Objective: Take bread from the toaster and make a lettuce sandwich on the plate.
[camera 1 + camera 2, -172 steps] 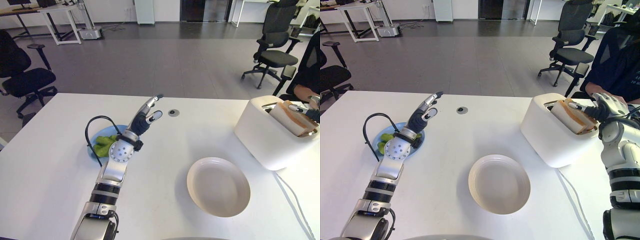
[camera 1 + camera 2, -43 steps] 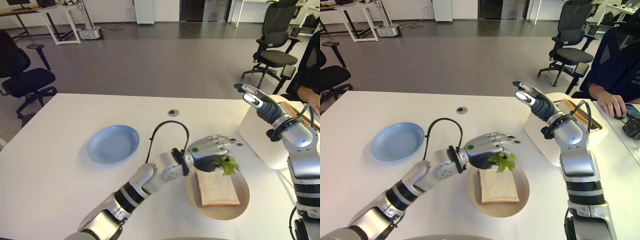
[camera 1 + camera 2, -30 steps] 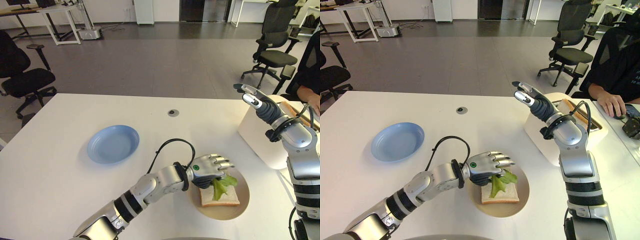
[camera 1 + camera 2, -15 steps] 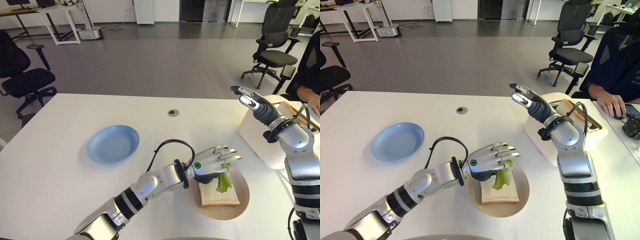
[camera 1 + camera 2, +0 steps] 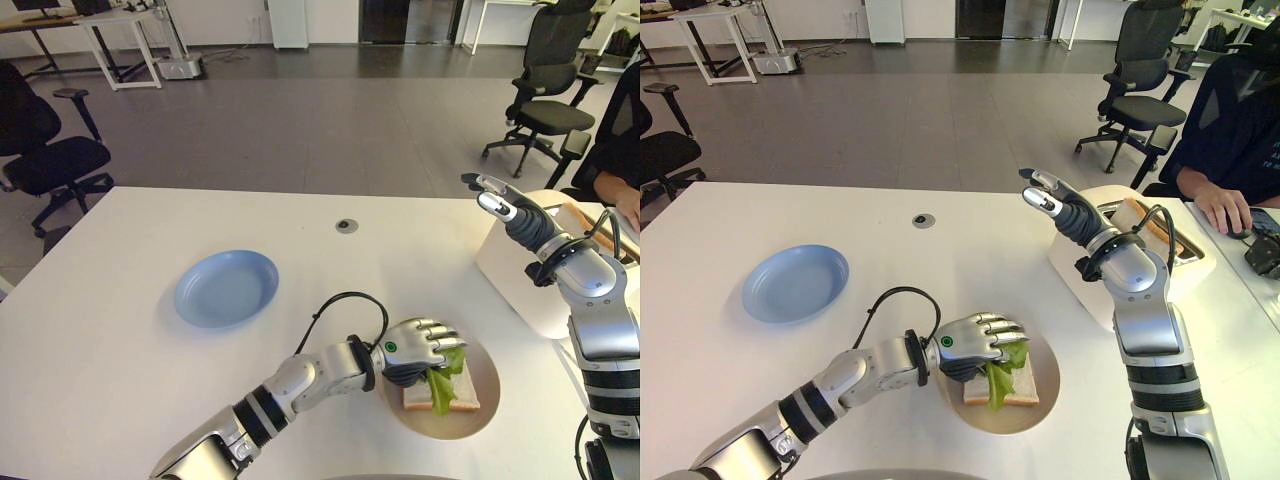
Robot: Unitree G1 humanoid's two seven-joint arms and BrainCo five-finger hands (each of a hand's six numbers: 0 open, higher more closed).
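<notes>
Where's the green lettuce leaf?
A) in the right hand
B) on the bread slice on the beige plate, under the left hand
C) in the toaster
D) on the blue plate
B: the green lettuce leaf lies across the square bread slice on the round beige plate, beneath the left hand.

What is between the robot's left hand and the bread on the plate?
A green lettuce leaf: in the right eye view it lies on the bread, under the curled fingers of the left hand.

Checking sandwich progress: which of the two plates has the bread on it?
The cream plate, under the left hand: it holds a bread slice with lettuce. The blue plate lies apart, farther left on the table.
</notes>
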